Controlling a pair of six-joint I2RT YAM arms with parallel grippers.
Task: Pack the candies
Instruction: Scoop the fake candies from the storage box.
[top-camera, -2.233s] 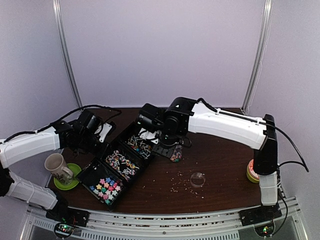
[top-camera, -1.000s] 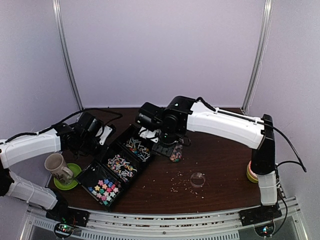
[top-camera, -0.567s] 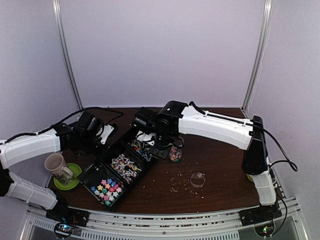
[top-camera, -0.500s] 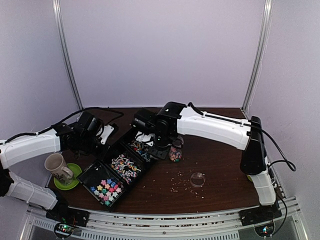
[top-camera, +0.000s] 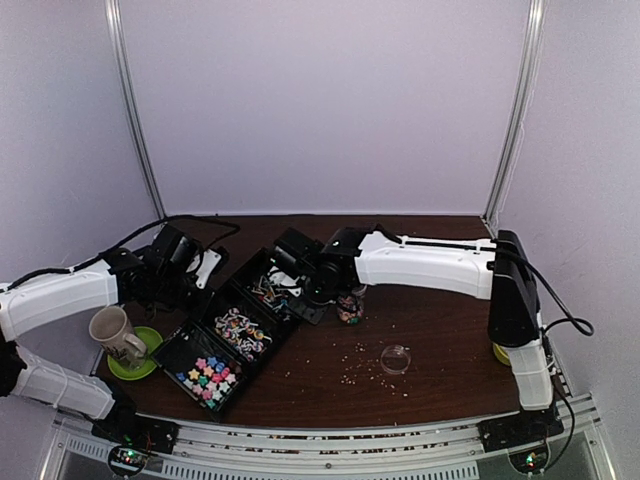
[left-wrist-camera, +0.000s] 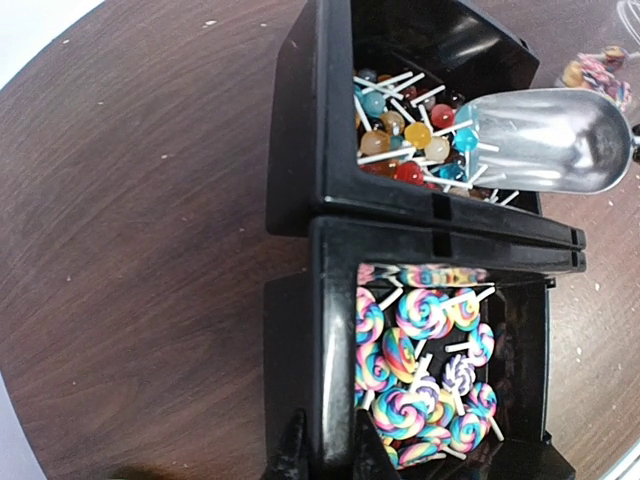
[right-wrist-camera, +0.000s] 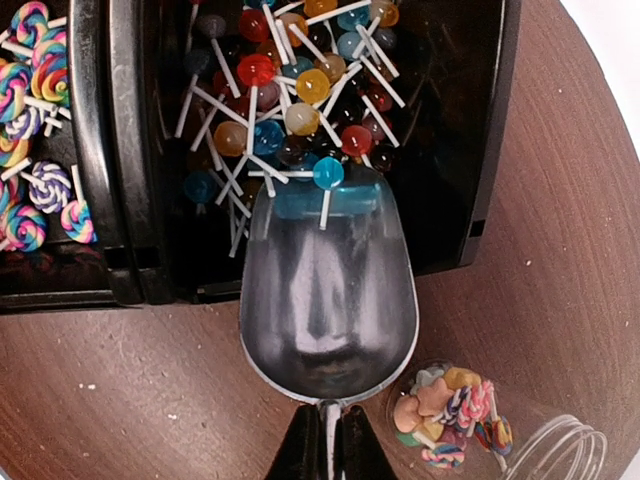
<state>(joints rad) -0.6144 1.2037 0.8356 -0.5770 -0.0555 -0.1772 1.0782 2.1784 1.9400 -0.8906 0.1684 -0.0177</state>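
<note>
The right gripper (right-wrist-camera: 322, 447) has its jaws clamped on the metal scoop (right-wrist-camera: 328, 290), lip resting among the candies (right-wrist-camera: 302, 118) in the tray (right-wrist-camera: 95, 150), end compartment. The left gripper (left-wrist-camera: 328, 455) jaws pinch the tray wall.

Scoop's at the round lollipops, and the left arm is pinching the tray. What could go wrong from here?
1. The scoop has one lollipop at its lip; the tangled sticks may be shoved ahead instead of loading.
2. The left jaws pinch the tray by one wall only; a hard push could twist it loose.
3. The jar stands close beside the scoop's handle end; drawing back might tip it.
</note>
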